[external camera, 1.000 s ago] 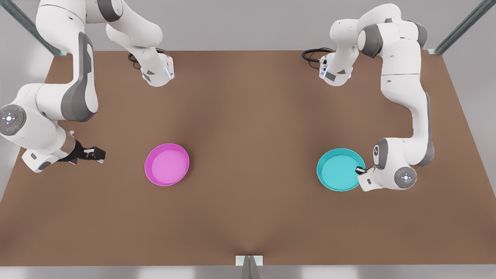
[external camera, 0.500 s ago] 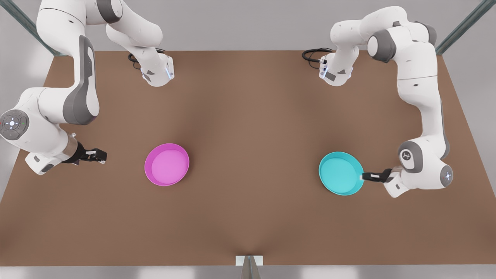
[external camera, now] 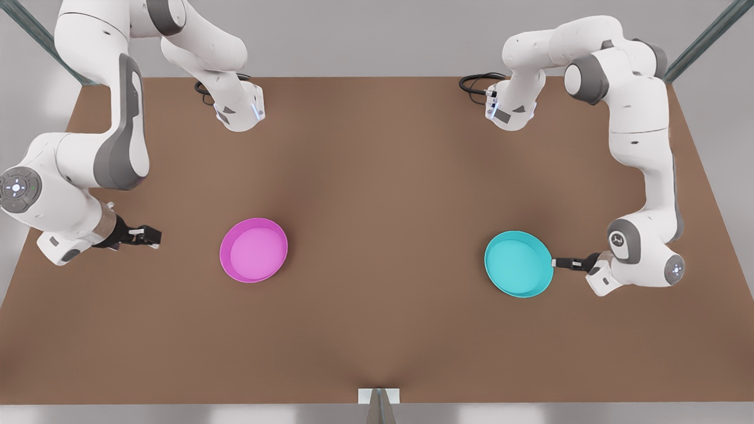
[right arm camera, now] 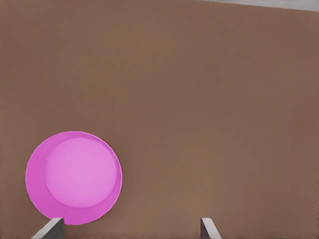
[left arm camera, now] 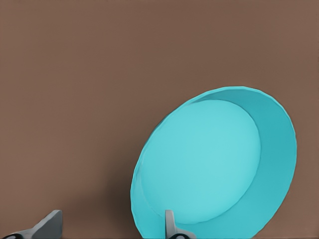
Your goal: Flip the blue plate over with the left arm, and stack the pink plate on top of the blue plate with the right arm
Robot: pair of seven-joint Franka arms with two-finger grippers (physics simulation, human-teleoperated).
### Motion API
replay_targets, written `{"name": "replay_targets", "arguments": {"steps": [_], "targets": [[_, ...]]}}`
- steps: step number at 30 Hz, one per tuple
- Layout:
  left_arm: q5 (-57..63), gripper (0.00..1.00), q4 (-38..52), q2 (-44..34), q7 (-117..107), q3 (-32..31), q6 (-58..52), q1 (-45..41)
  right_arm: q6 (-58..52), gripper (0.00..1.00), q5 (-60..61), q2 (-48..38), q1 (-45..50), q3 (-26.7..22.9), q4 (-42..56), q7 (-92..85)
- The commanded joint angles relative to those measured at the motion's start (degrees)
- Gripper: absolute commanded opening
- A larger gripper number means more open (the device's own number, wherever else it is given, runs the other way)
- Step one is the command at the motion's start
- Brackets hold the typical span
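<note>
Your left gripper (external camera: 556, 262) sits at the rim of the shallow round turquoise-cyan plastic plate (external camera: 518, 262), on the side away from the shallow round magenta-pink plastic plate (external camera: 253, 249). In the left wrist view its fingers (left arm camera: 170, 225) stand wide apart, one over the plate's rim and one outside it. Close on the rim wall squarely before lifting, then roll the wrist slowly so the dish turns over without slipping. Your right gripper (external camera: 148, 235) waits just off the pink plate on the brown surface (external camera: 377, 194), fingers spread wide, holding nothing
</note>
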Motion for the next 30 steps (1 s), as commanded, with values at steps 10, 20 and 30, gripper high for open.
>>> {"name": "replay_targets", "arguments": {"steps": [10,20,30], "targets": [[-3.8,0.99,0.1,1.9,0.1,0.0,-1.7,-2.7,-0.7,1.00,0.0,-0.1,-0.1,0.0,0.1,0.0],[-4.9,0.21,0.6,5.5,0.9,0.0,2.4,-2.7,-0.8,1.00,0.0,0.0,0.1,0.0,0.1,0.2],[-4.5,0.21,0.8,4.7,0.9,0.0,1.7,-3.5,-1.2,1.00,0.0,-0.2,0.2,0.0,0.2,0.2]]}}
